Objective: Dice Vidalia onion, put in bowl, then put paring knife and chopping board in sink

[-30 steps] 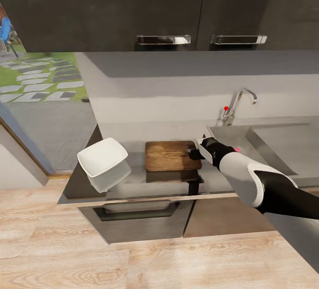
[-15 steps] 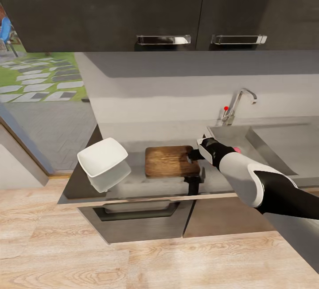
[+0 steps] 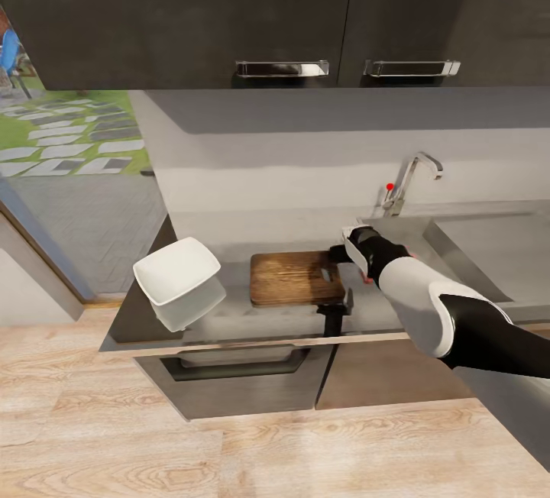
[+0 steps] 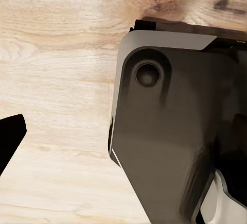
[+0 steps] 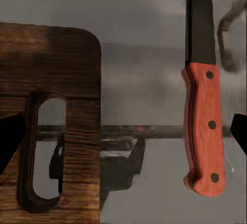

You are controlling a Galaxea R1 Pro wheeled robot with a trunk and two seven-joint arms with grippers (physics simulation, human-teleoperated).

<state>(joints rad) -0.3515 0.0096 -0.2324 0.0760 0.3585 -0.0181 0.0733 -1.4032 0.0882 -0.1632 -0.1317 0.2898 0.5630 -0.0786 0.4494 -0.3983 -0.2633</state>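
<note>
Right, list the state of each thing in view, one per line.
chopping board: flat on the countertop, bare, ungripped.
paring knife: lying beside the board, ungripped.
bowl: upright, looks empty.
right pincer: over the board's handle-slot end, holding nothing, fingers apart.
sink: contents hidden by the arm.

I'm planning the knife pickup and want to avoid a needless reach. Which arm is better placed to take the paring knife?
Right. The right gripper hovers at the chopping board's handle end, and its wrist camera sees the paring knife close beside the board. The left wrist camera faces the wooden floor, away from the countertop.
</note>
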